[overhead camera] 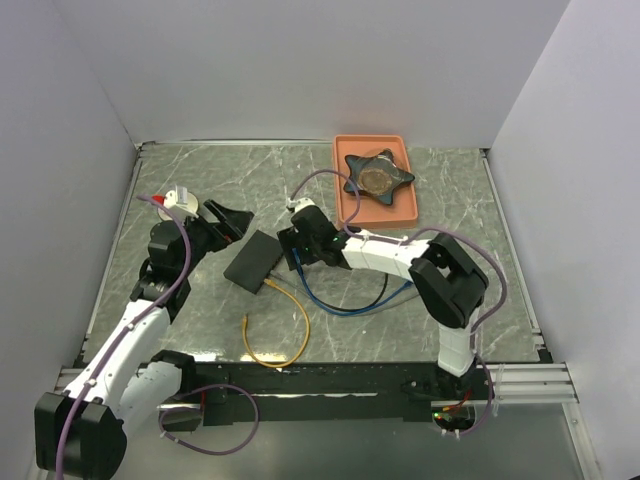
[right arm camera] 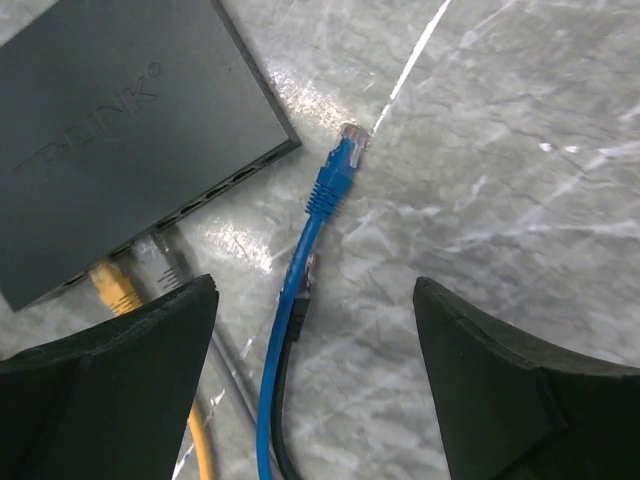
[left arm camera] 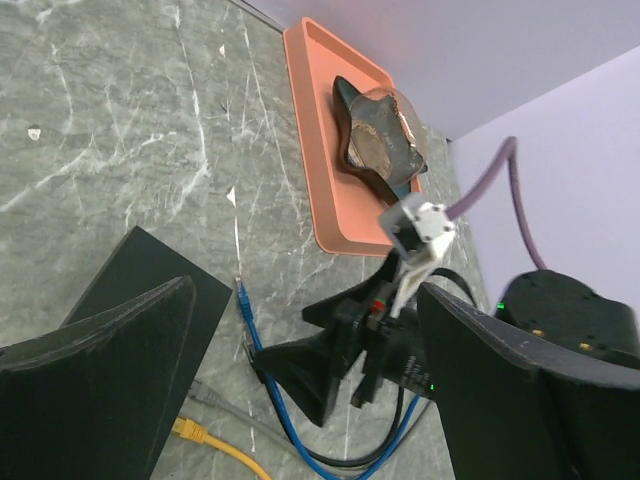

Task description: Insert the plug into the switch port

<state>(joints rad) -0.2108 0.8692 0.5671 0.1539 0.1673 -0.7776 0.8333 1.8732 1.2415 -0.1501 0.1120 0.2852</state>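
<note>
Jaws of the left gripper (overhead camera: 226, 222) and right gripper (right arm camera: 310, 290) stood wide, holding nothing. One blue plug (right arm camera: 340, 165) lay loose on the bench (right arm camera: 500, 150), just beside the switch (right arm camera: 120, 120), left of bench centre. A yellow plug (right arm camera: 115, 288) and grey plug (right arm camera: 155, 255) occupied its port row (right arm camera: 215, 195).

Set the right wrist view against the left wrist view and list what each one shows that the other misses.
Only the right wrist: the TP-LINK lettering on the switch and its port row. Only the left wrist: the orange tray holding the dark star-shaped object. Both: the switch and the loose blue plug lying on the marble table.
</note>
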